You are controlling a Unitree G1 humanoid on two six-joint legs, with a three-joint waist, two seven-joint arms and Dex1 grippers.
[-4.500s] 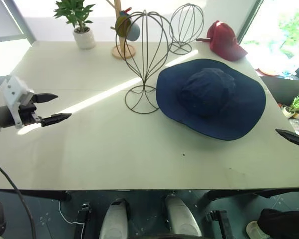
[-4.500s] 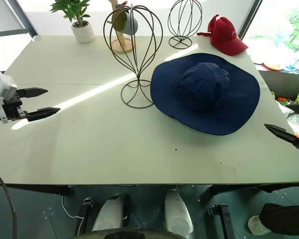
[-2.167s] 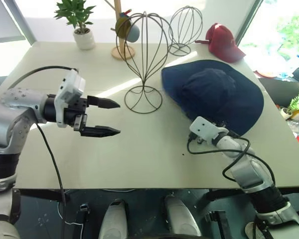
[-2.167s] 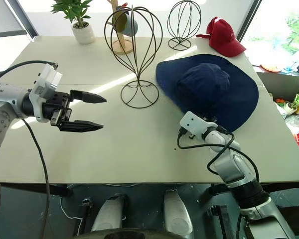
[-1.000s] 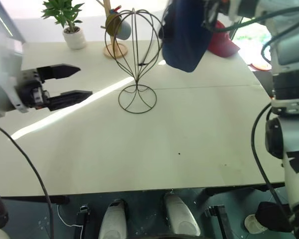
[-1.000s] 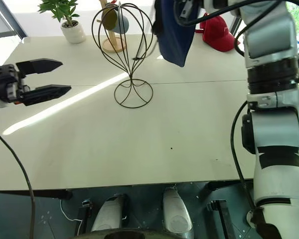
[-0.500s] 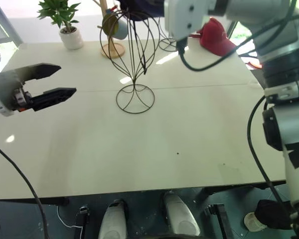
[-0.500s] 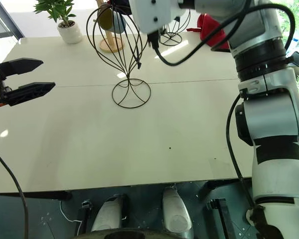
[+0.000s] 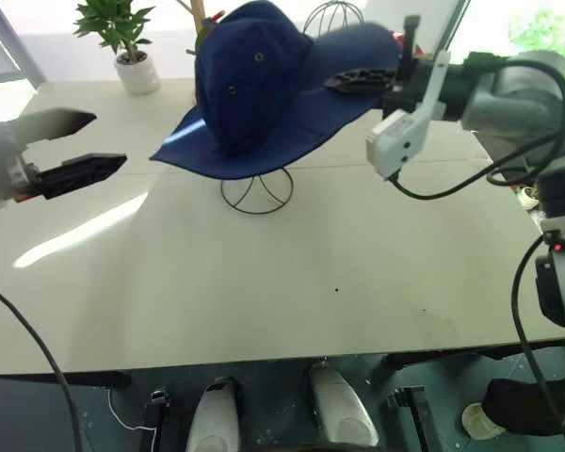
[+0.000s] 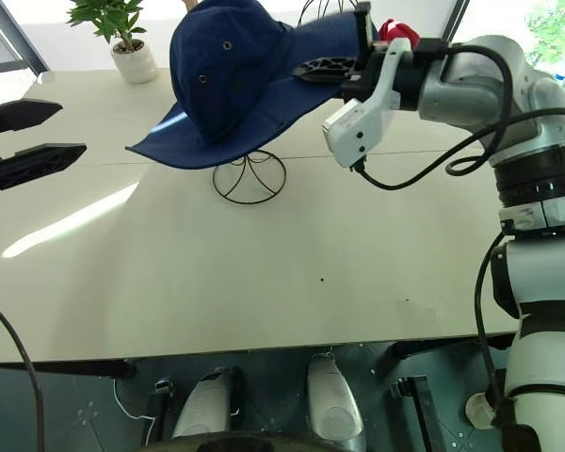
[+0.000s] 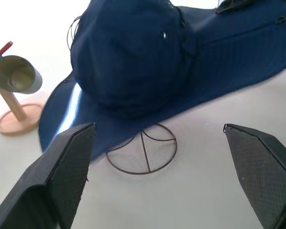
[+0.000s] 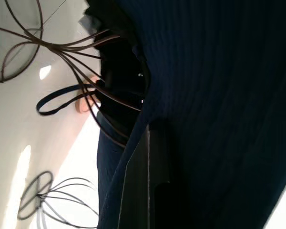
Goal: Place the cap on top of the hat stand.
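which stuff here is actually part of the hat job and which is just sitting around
Part of the job:
- blue hat, draped over the stand
- hat stand
- right gripper, shut on the brim
- left gripper, open, off to the side

Just lying about:
- potted plant
- wooden peg stand
- red cap

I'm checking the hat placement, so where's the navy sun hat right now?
In the left eye view, the navy sun hat sits draped over the tall wire hat stand at table centre-back, its brim still pinched by the right gripper.

- Both eye views looked down from the head over the table [image 9: 264,301], sharing the hat stand [image 9: 255,191].
- Left wrist view faced the cap [image 11: 133,57] closely; right wrist view sat under its brim.
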